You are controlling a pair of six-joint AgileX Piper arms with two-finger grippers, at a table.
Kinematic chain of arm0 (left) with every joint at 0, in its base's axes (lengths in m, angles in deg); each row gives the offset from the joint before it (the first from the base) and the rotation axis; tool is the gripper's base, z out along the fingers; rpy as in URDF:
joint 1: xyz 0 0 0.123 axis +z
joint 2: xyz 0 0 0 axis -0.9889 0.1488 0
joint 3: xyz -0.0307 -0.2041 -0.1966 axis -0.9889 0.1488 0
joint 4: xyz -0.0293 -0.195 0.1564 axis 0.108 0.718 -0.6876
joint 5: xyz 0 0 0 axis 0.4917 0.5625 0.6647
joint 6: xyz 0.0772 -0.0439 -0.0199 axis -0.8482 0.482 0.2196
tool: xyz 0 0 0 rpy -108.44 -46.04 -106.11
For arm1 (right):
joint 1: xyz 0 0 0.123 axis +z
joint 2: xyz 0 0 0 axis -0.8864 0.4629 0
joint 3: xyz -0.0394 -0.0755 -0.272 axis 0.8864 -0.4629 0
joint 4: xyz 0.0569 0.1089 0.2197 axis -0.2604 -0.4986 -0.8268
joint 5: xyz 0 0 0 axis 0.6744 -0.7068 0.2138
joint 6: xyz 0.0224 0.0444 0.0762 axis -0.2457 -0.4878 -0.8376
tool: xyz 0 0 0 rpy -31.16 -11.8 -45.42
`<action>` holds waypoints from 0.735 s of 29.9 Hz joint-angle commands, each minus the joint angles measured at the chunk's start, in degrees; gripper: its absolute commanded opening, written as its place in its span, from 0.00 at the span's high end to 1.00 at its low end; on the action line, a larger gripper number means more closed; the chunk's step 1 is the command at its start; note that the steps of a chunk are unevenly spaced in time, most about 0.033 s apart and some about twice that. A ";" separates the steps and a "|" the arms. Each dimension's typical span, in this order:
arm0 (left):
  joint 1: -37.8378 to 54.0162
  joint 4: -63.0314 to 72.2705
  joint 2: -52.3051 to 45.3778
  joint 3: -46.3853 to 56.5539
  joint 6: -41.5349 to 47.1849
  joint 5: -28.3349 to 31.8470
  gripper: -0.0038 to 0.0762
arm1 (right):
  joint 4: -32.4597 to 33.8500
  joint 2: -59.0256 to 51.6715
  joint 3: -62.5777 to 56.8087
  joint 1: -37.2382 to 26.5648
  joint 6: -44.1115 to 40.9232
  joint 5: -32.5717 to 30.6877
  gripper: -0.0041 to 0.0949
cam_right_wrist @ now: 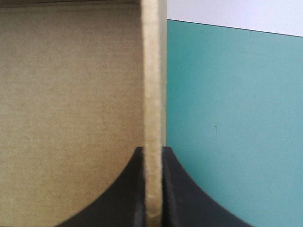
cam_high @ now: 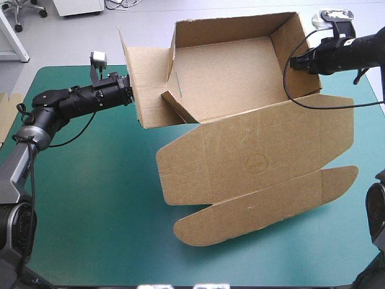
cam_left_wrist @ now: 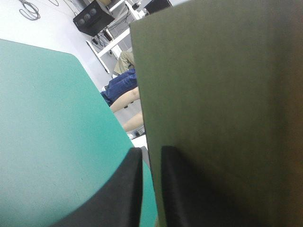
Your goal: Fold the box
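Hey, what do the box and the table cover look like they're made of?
The box looks like matte brown cardboard, probably corrugated: the edge in the right wrist view shows a thick pale core, and fold lines are scored into its flat panels. The teal-green cover seems a smooth mat, perhaps rubber or vinyl; no weave shows.

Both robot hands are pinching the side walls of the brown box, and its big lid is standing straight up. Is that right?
Not quite. The lid sticks out from the box's front rim, above the teal-green cover, as the high view shows. And only the right gripper pinches a side wall of the box; the left gripper pushes against the outside of the left flap.
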State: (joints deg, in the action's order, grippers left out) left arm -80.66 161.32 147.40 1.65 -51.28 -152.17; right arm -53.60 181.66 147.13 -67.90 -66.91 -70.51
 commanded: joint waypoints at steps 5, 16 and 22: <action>-1.59 8.25 -3.14 -7.32 4.39 -6.64 0.69 | -2.33 -2.42 1.46 -0.31 -0.59 3.70 0.96; -3.82 3.81 -3.14 -11.88 8.11 -6.64 0.66 | -2.72 -2.42 1.46 -0.31 -0.59 3.37 0.96; -3.85 2.78 -3.14 -14.17 10.35 -6.18 0.63 | -2.58 -2.42 1.46 -0.31 -1.11 3.37 0.96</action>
State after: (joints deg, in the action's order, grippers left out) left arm -84.11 160.77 147.22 -9.46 -42.55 -153.24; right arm -53.01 182.02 147.09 -67.90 -67.03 -69.88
